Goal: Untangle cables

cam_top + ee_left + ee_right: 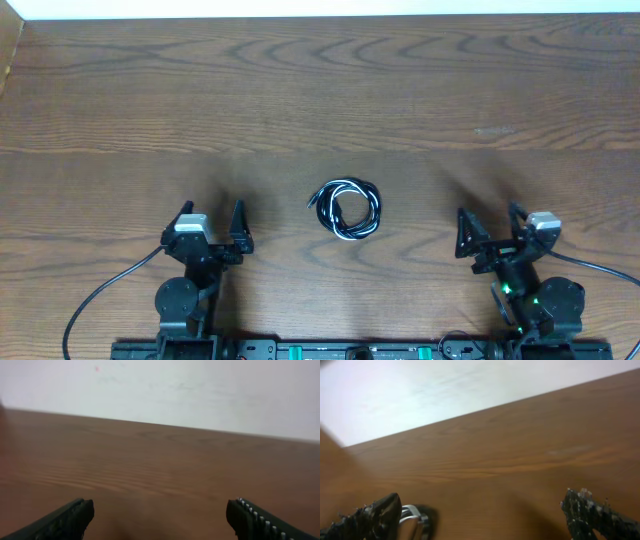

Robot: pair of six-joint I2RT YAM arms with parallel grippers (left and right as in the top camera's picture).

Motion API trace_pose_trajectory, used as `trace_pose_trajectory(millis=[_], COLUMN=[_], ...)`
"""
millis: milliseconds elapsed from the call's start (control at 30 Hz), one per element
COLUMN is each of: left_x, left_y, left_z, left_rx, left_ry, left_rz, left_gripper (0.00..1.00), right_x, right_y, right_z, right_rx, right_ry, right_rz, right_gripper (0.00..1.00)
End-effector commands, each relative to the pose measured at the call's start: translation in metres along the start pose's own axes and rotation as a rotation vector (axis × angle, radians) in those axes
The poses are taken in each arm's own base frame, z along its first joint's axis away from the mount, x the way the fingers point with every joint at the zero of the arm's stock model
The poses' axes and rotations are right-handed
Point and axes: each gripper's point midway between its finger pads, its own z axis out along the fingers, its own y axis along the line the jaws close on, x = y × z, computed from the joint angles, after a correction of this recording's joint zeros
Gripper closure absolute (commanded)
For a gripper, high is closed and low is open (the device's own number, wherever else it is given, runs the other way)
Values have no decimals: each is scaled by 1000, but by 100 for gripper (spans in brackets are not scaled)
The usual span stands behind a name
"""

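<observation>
Currently my left claw (212,207) stands wide open and holds nothing, its fingers spread over bare wood of the tabletop (320,90). My right claw (489,214) is likewise wide open and empty, and it touches no item. The cables (346,209) lie flat on the tabletop between the two claws, to the right of my left claw and to the left of my right claw, roughly level with both sets of fingertips and well apart from each. They are black and white cords wound together into one small round coil, the strands overlapping. One short end sticks out on the side facing my left claw; I cannot tell its plug type. From my left wrist, both fingers show at the lower corners, with only wood grain and a pale wall ahead of them. From my right wrist, a blurred part of the coil, with a pale loop, appears low down just beside the claw's left finger (385,512); whether it touches that finger cannot be judged from this view alone, though the overhead view shows them clearly apart.
</observation>
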Motion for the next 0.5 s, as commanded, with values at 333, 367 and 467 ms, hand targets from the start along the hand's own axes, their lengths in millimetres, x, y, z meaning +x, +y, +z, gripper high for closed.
trace_pose_trajectory(millis=[333, 367, 467], left_x=[-23, -26, -43], left_y=[-59, -60, -71], left_z=[-17, -19, -24], left_rx=[308, 306, 341], left_ry=[92, 108, 160], left_rz=[-355, -365, -375], left_gripper=[9, 9, 9], right_x=[-19, -23, -39], right_y=[71, 76, 92], right_z=[-17, -18, -20], right_rx=[-352, -369, -421], right_ry=[61, 72, 121], right_rz=[42, 42, 51], right_gripper=[1, 1, 1])
